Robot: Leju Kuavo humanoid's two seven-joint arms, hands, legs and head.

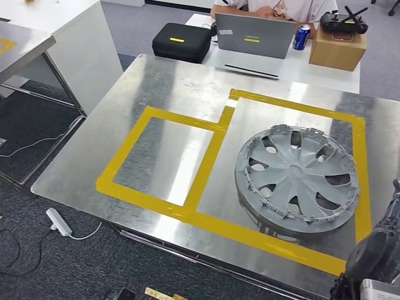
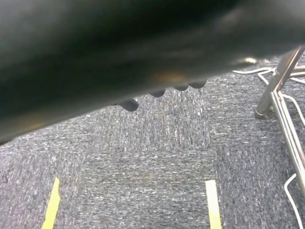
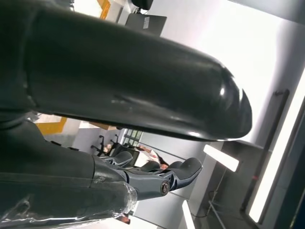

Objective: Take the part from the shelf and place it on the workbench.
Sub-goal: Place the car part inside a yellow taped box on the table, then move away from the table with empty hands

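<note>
The part, a grey plastic wheel cover [image 1: 297, 181], lies flat on the metal workbench [image 1: 160, 87], inside the right-hand rectangle of yellow tape. My right hand [image 1: 377, 250] is at the bench's near right corner, just short of the cover and apart from it. In the right wrist view the right hand [image 3: 144, 181] has its fingers stretched out under the thick thumb and holds nothing. My left hand [image 2: 107, 47] is a dark blur hanging over grey carpet, its fingertips [image 2: 129, 105] peeking out with nothing in them.
Behind the bench a white table carries a laptop [image 1: 254, 34], a black case [image 1: 181, 40], a blue can [image 1: 300, 37] and a cardboard box [image 1: 337, 49]; a person [image 1: 278, 7] sits there. A power strip [image 1: 59, 222] and cables lie on the floor at left. Metal legs [image 2: 284, 109] stand near my left hand.
</note>
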